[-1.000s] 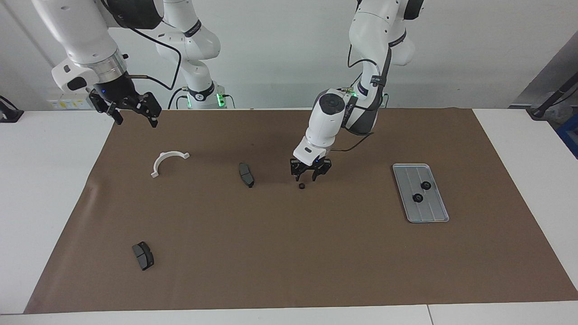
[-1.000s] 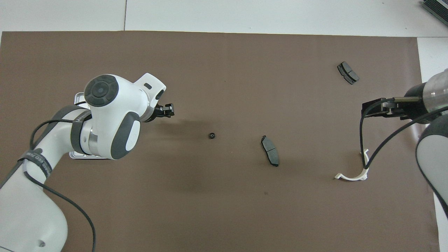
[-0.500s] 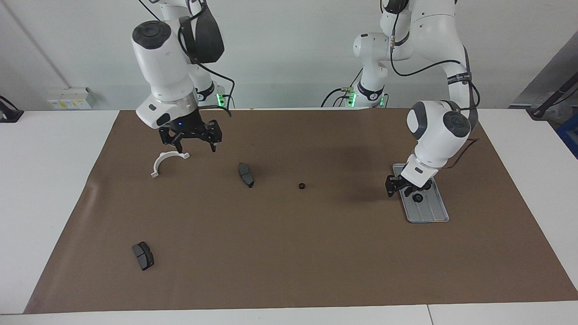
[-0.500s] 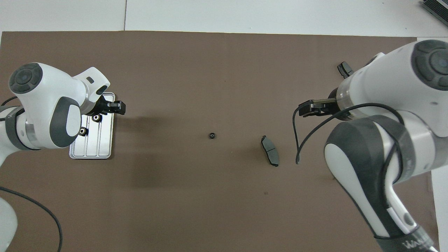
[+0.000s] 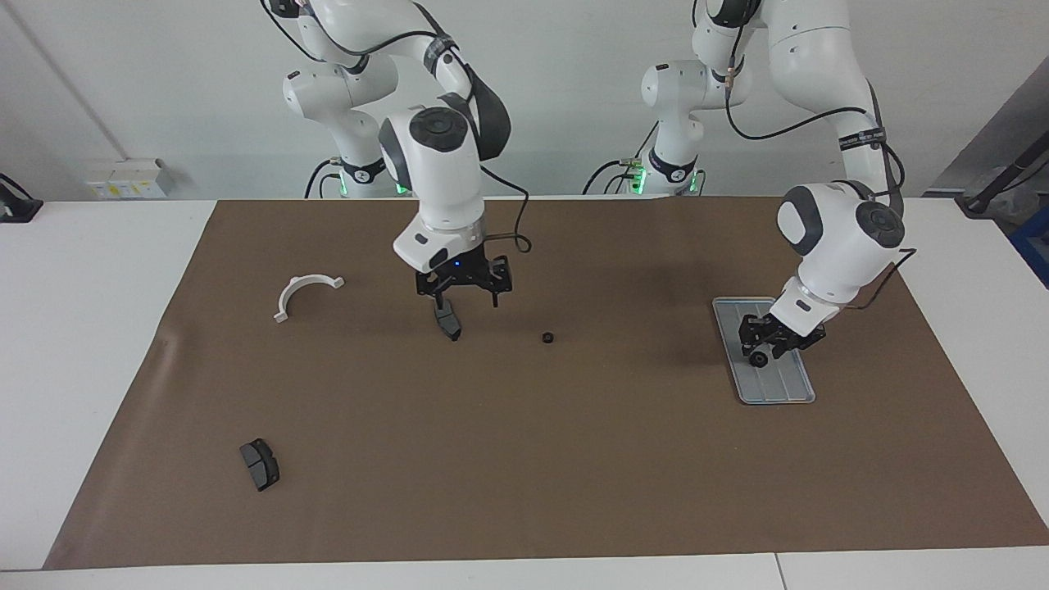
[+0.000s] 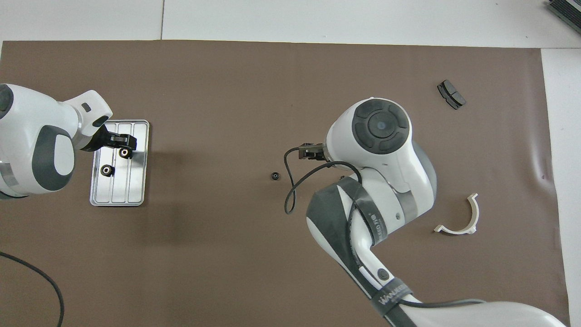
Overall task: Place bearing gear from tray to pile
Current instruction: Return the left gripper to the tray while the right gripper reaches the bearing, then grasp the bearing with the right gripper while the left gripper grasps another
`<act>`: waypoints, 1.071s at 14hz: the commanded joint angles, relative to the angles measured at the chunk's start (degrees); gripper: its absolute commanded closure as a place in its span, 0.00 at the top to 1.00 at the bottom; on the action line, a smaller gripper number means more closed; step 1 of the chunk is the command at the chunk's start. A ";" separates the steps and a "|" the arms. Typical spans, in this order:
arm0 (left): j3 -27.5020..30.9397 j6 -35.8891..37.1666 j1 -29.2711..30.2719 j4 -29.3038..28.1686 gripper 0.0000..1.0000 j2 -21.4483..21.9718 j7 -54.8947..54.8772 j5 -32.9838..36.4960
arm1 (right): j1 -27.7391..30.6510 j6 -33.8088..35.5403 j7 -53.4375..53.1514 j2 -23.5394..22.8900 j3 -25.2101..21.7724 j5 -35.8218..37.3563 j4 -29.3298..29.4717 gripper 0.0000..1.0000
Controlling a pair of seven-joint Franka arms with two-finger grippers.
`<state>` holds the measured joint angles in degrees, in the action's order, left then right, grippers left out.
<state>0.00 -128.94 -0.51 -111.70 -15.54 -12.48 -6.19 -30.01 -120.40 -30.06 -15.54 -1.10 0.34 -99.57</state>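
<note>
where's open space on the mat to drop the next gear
Widest bare stretch: the mat farther from the robots than the loose gear, from the corner brake pad toward the tray. Also between gear and tray. Crowded: middle brake pad under the right gripper; left gripper over the tray.

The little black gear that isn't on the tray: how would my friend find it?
Look at the big brown mat. Near its middle, between the silver tray and a grey brake pad, sits one tiny black gear. The other gears lie on the tray; this one sits alone on bare mat.
</note>
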 commanded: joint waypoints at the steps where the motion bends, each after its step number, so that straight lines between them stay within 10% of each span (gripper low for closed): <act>1: -0.36 -2.28 0.33 -3.09 0.59 0.95 -0.61 1.10 | -2.50 -3.69 -3.07 -3.25 -0.22 -0.43 0.25 1.00; 11: -0.27 -6.06 1.39 -6.78 0.58 0.77 -0.09 2.50 | -9.45 -13.19 -9.14 -13.98 -0.22 5.19 2.54 1.00; 15: -0.27 -7.20 1.56 -7.83 0.57 0.68 0.79 2.50 | -9.54 -14.07 -8.35 -14.25 -0.22 5.99 2.45 0.76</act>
<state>0.11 -133.85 0.46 -117.38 -15.59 -12.46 -4.73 -39.64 -133.67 -38.61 -29.11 -1.32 5.02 -98.12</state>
